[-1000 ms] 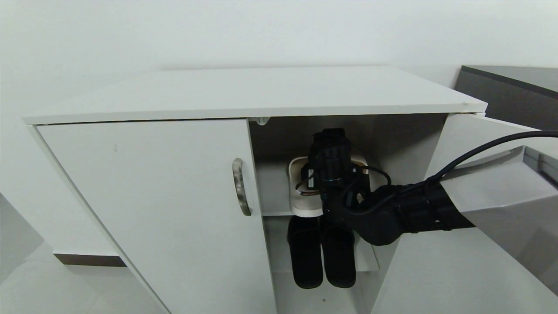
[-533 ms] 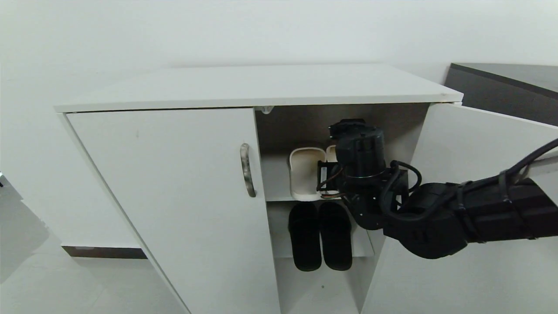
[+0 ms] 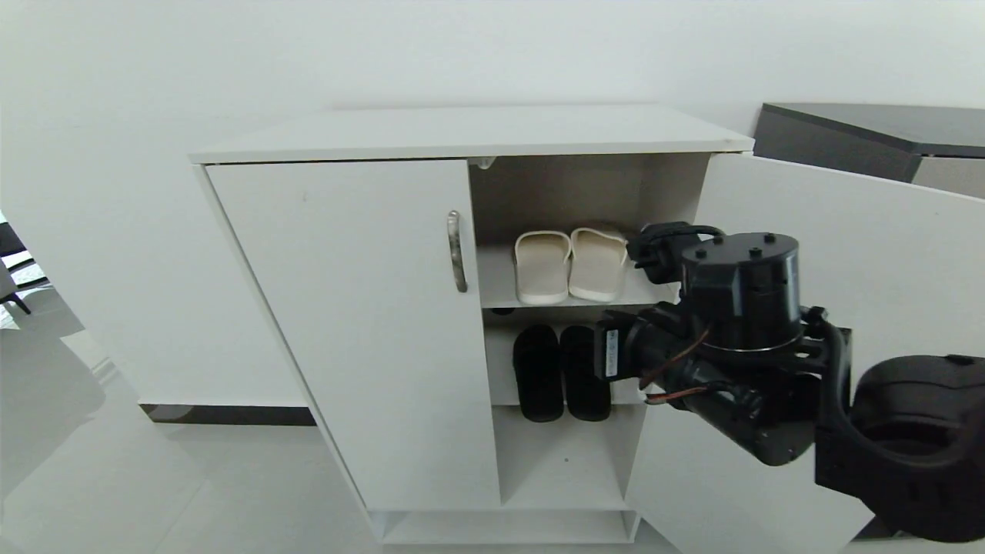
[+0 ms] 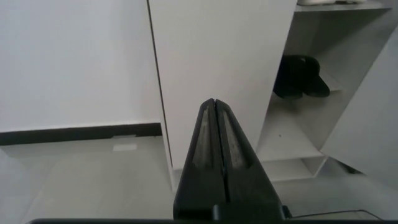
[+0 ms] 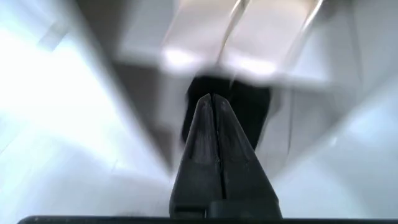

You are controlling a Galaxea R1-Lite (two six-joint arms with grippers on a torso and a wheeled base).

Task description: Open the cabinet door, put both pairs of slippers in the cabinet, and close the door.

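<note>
The white cabinet (image 3: 477, 131) has its left door (image 3: 354, 308) closed and its right door (image 3: 846, 231) swung wide open. A pair of white slippers (image 3: 569, 265) lies side by side on the upper shelf. A pair of black slippers (image 3: 560, 373) lies on the shelf below, also seen as the black slippers (image 4: 301, 76) and the black slippers (image 5: 249, 106). My right gripper (image 3: 650, 246) hangs shut and empty just outside the opening, to the right of the black slippers. My left gripper (image 4: 214, 102) is shut and empty, low in front of the closed door (image 4: 217, 50).
A metal handle (image 3: 457, 251) runs down the closed door's right edge. A dark grey unit (image 3: 869, 135) stands behind the open door at the right. Pale floor (image 3: 154, 477) spreads out left of the cabinet, and a white wall (image 3: 115, 192) rises behind it.
The head view has pulled back from the cabinet. My right gripper has drawn out of the upper shelf to the right, leaving the white slippers lying there.
</note>
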